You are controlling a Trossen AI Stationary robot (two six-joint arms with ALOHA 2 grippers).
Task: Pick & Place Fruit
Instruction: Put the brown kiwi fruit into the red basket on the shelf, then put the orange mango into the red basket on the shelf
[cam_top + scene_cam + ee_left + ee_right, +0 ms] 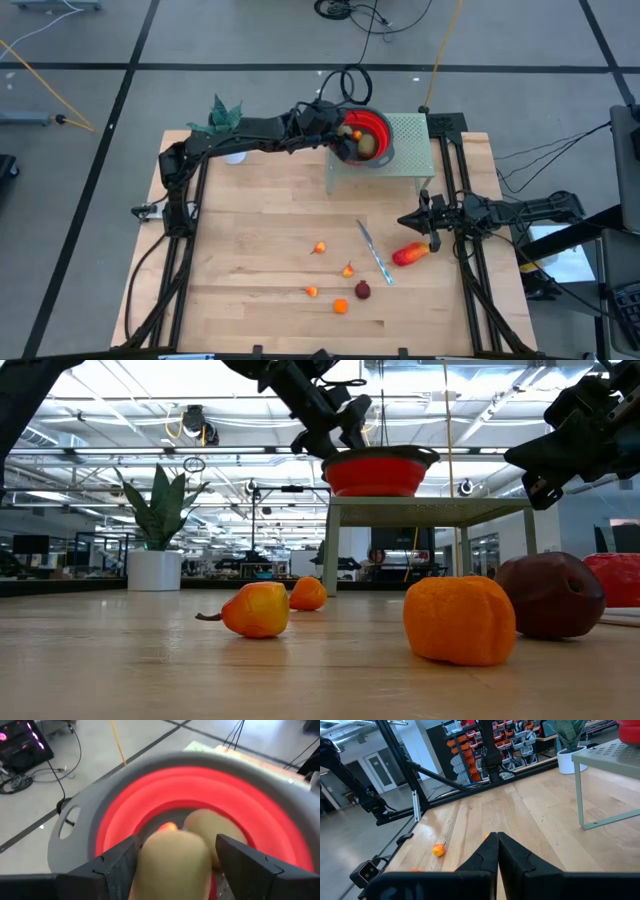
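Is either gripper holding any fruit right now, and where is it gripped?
Left gripper is over the red bowl with an olive-brown fruit between its spread fingers; whether it is gripped cannot be told. Right gripper is shut, holding nothing.

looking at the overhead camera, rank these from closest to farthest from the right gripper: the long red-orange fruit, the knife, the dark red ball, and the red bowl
1. Long red-orange fruit: just below the right gripper, toward the table's front.
2. Knife: mid-table, a little farther inward.
3. Dark red ball and red bowl: too close to call; the ball lies near the front, the bowl sits on the raised stand at the back.
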